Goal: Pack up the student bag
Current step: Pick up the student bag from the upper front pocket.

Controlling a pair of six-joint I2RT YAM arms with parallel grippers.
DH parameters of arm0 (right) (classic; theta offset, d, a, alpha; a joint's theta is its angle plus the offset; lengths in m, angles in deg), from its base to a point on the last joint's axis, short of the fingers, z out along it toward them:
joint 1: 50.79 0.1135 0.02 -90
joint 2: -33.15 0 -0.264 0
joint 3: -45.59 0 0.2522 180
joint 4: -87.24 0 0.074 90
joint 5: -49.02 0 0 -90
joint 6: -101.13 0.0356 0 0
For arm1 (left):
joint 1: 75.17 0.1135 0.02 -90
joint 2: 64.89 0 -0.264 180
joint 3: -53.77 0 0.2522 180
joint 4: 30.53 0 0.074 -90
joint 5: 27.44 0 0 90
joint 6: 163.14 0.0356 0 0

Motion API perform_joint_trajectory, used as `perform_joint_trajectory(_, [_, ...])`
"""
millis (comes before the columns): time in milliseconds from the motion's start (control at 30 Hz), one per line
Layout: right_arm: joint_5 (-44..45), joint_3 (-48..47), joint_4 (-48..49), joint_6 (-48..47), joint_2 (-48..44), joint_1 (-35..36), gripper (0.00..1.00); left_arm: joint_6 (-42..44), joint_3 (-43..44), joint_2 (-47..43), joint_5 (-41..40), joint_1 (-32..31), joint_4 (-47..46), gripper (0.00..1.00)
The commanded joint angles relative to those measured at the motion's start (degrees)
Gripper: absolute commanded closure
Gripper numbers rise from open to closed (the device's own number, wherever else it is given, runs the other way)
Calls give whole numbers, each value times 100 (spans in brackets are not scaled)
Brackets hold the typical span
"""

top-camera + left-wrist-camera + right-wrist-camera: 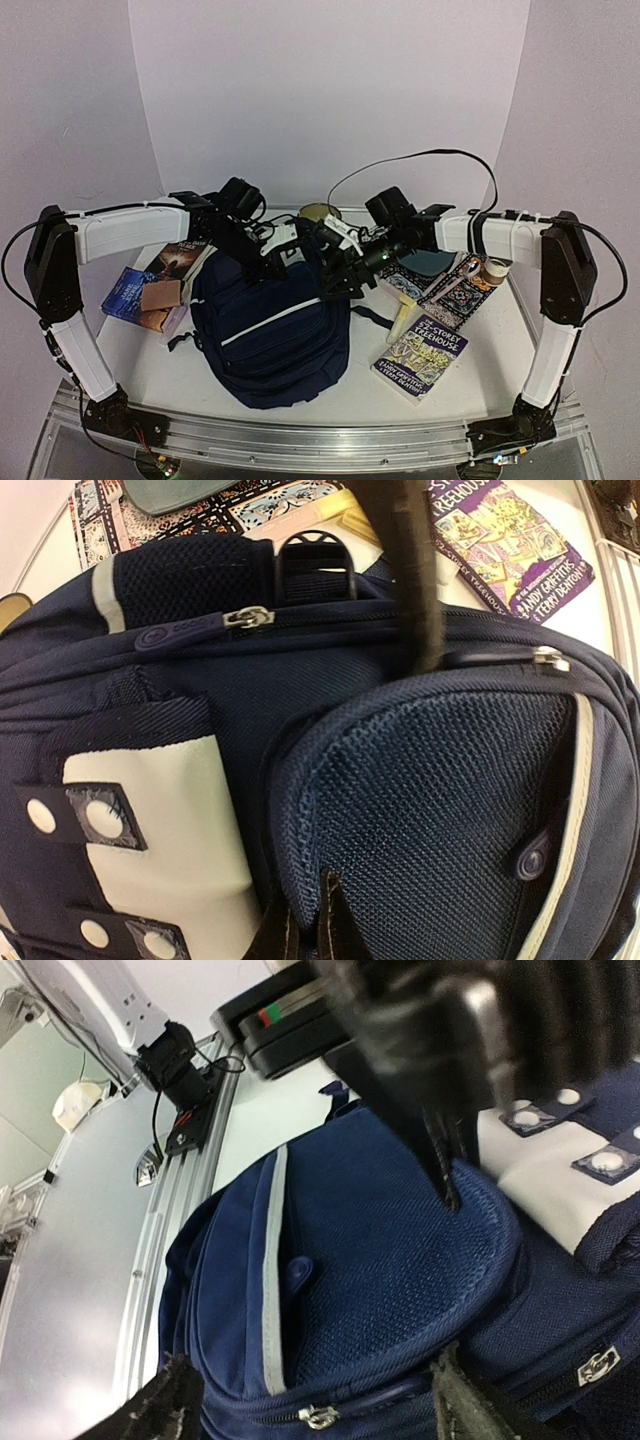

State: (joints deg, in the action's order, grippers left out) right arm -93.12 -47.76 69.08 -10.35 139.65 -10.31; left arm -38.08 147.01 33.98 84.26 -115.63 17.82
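Rail: aluminium rail [320,440] along the near edge of the table [495,345]; both arm bases are fixed to it.
Student bag: student bag [275,330], navy fabric, lies at the centre of the table between the two arms. A white diagonal stripe crosses its front. No brand name can be read.
Left gripper: left gripper [268,258] is at the far end of the bag. Its jaws are pressed together on the seam of the mesh pocket [430,810], with a fold of fabric between the tips.
Right gripper: right gripper [345,275] is over the far right side of the bag. Its jaws stand wide apart, straddling the side of the bag above a zip line, and grip nothing.
Treehouse book: Treehouse book [422,355] lies flat, right of the bag and near. The cover reads "52-STOREY TREEHOUSE" and "ANDY GRIFFITHS & TERRY DENTON".
Patterned book: patterned book [470,298] is right and far, with a spoon [462,278] lying across it.
Dark book: dark book [180,258] is left of the bag; title unreadable.
Blue book: blue book [125,290] is far left, with a brown wallet [160,297] lying on top of it.
White patch: white patch [170,860] on the bag carries black tabs with white studs.
Yellow tube: yellow tube [405,318] is between the bag and the Treehouse book.
Zip pull: zip pull [248,617] is silver, on a closed zip. The tab beside it is embossed but illegible.
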Motion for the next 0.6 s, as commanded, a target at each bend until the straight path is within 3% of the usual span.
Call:
perform_joint_trajectory(0, [-404,333,-850,-414,-561,38,30,-47,505,-171,-155,30,-655,100])
perform_joint_trajectory(233, [-492,743,-1137,-679,-1004,36,45,-96,420,-194,-256,25,-657,100])
perform_joint_trajectory(567, [979,637,-654,-837,-1209,36,42,-62,297,-274,65,30,-654,100])
